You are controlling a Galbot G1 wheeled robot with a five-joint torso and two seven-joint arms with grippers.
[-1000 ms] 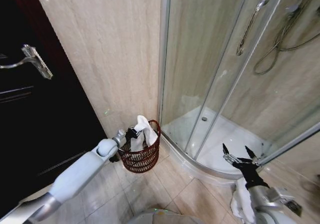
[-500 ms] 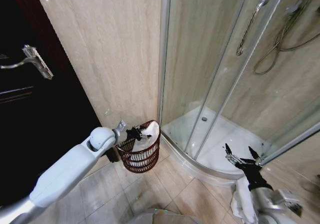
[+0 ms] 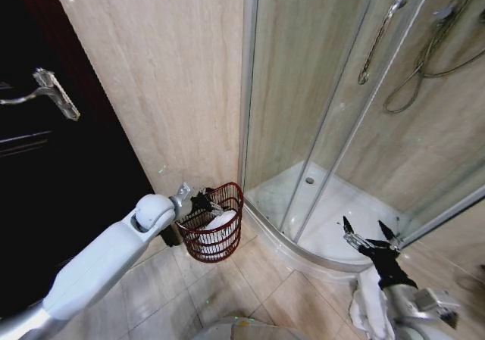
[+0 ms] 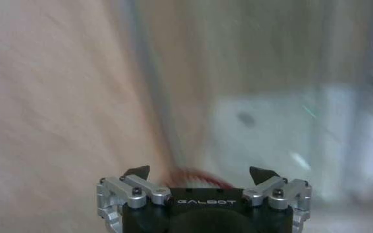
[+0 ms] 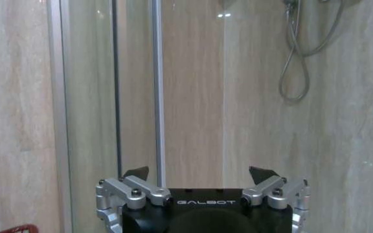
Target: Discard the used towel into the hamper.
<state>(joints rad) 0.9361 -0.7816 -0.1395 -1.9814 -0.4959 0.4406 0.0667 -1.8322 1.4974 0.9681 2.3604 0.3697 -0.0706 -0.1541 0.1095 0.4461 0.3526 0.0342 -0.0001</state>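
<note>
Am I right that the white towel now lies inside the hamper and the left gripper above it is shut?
Not quite: the left gripper is open, its fingers spread apart in the left wrist view. The white towel does lie inside the hamper.

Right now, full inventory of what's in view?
hamper: 1, dark red-brown, floor at the wall corner beside the shower.
towel: 1, white, inside the hamper.
shower enclosure: 1, glass with metal frame, right of the hamper.
shower hose: 1, grey, on the shower wall.
door: 1, dark, left; metal handle.
white cloth: 1, floor by the right arm.
left pincer: open, over the hamper's rim.
right pincer: open, raised near the shower tray.
</note>
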